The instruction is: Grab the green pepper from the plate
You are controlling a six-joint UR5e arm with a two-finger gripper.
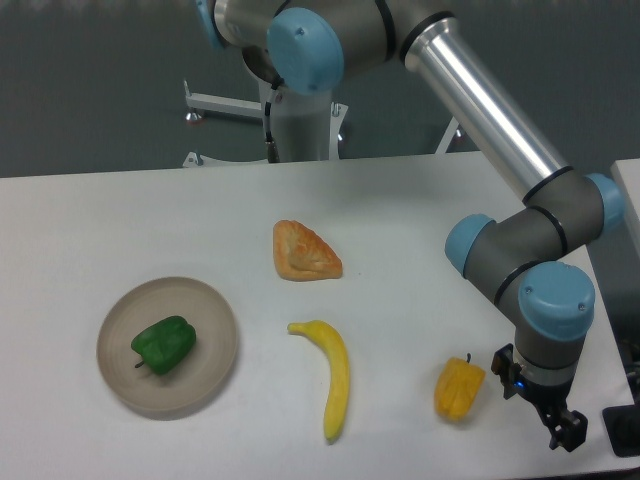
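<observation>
The green pepper (164, 345) lies on the plate (212, 312), a little left of the dish's middle, its dark stem pointing toward the lower left. The plate sits on the white table (120, 225) near the left edge of the view. To its right, apart from it, a yellow banana (335, 377) lies curved with its stem end toward the plate, and above the banana rests a golden-brown pastry (304, 252), roughly triangular. Farther right a yellow-orange pepper (458, 388) lies on the table just beside the robot's wrist. The arm (490, 110) reaches down from the top of the view, its silver tube and blue joint caps folding to the lower right corner, where the gripper (565, 432) hangs low over the table's right edge, well apart from the plate. The dark fingers show, and they are spread wide open; nothing is seen between them. No writing or brand mark can be read on anything.
</observation>
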